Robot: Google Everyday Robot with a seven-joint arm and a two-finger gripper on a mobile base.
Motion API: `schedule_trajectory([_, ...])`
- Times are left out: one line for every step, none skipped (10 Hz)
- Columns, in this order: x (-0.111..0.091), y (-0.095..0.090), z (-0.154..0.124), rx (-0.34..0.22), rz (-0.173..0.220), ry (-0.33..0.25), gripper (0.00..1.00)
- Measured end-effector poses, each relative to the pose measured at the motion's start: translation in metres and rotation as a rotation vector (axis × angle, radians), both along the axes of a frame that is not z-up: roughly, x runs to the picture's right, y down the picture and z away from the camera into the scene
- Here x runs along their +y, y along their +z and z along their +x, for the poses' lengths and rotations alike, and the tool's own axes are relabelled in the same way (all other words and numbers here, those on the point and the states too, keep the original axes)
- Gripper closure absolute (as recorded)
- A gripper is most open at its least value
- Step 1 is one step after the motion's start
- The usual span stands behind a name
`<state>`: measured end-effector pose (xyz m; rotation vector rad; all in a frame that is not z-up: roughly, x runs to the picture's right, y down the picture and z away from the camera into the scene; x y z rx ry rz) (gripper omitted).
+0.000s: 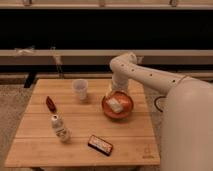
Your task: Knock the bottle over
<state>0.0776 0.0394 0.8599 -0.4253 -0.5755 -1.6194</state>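
— Okay, where is the bottle (pixel 59 128)?
— On the front-left part of the table (pixel 131 136). It looks upright, with the white cap on top and the patterned label below. Nothing is touching it.

— And the gripper (pixel 115 94)?
— It hangs at the back rim of the orange bowl (pixel 125 114), right of the table's middle and well apart from the bottle. The white arm (pixel 145 74) bends down to it from the robot's body (pixel 189 125) on the right.

— Wide or narrow?
— Cannot tell. It does not show clearly against the bowl.

— What else is on the table?
— A translucent white cup (pixel 80 89) stands toward the back, left of the bowl. A dark red thing (pixel 50 103) lies flat near the left edge, between the cup and the bottle. A dark flat packet (pixel 100 145) lies near the front edge, to the right of the bottle. A pale block (pixel 116 105) sits inside the bowl.

— Is the bottle touching the packet?
— No, there is a gap between them. The red thing is also clear of the bottle.
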Motion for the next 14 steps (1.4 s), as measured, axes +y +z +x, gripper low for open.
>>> schedule_trajectory([0.000,0.000,0.000,0.000,0.000,0.000,0.20])
schedule_trajectory([0.000,0.000,0.000,0.000,0.000,0.000,0.20])
schedule_trajectory([0.000,0.000,0.000,0.000,0.000,0.000,0.20])
schedule_trajectory([0.000,0.000,0.000,0.000,0.000,0.000,0.20])
schedule_trajectory([0.000,0.000,0.000,0.000,0.000,0.000,0.20])
schedule_trajectory([0.000,0.000,0.000,0.000,0.000,0.000,0.20])
schedule_trajectory([0.000,0.000,0.000,0.000,0.000,0.000,0.20])
schedule_trajectory([0.000,0.000,0.000,0.000,0.000,0.000,0.20])
schedule_trajectory([0.000,0.000,0.000,0.000,0.000,0.000,0.20])
schedule_trajectory([0.000,0.000,0.000,0.000,0.000,0.000,0.20])
schedule_trajectory([0.000,0.000,0.000,-0.001,0.000,-0.001,0.20])
schedule_trajectory([0.001,-0.003,-0.001,-0.015,0.008,-0.008,0.20])
schedule_trajectory([0.000,-0.014,-0.004,-0.052,0.030,-0.031,0.20])
schedule_trajectory([0.004,-0.028,-0.008,-0.089,0.048,-0.051,0.20])
